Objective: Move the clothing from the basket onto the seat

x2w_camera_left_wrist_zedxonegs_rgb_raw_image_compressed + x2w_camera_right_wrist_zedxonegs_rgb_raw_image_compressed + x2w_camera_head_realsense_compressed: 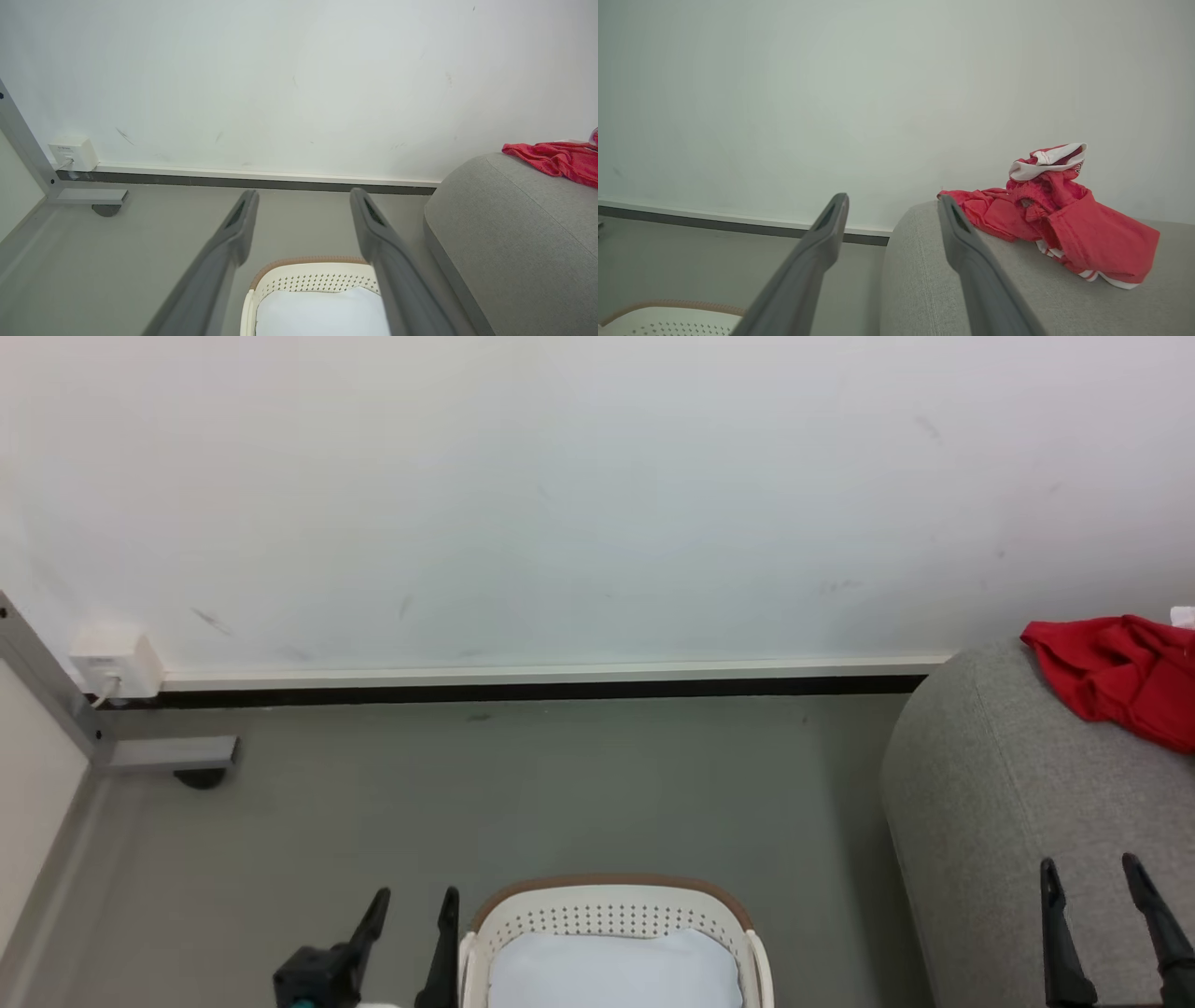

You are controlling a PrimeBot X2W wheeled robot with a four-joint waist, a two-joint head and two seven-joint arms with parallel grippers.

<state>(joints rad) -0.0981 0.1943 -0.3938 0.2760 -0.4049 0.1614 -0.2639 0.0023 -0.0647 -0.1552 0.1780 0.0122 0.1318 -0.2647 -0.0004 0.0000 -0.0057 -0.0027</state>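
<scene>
Head view: the left gripper (416, 896) points up with its two dark fingers spread apart. It is just to the left of the basket (607, 882), close beside the cream wall, though I cannot tell if they touch. To the right of this gripper, pale padding (611, 971) lies inside the basket. The right gripper (1089, 863) also has its fingers parted. It is held in front of the near part of the grey seat (1008, 784), whose fabric shows between the fingers.

The clothing (1120, 672) is a crumpled red heap on the seat's top, by the wall (597, 495). It lies ahead of the right gripper and a little to its right, well apart from the fingertips.

From the right wrist, the heap sits beyond and to the right of the right finger, with white trim at its lower edge and a white band raised on top. The basket's brown rim shows low down, left of the left finger.

From the left wrist, the basket and its padding lie low between the open fingers. The seat and the red clothing are off to their right. Grey floor (560, 784) stretches ahead of the fingertips to the wall.
</scene>
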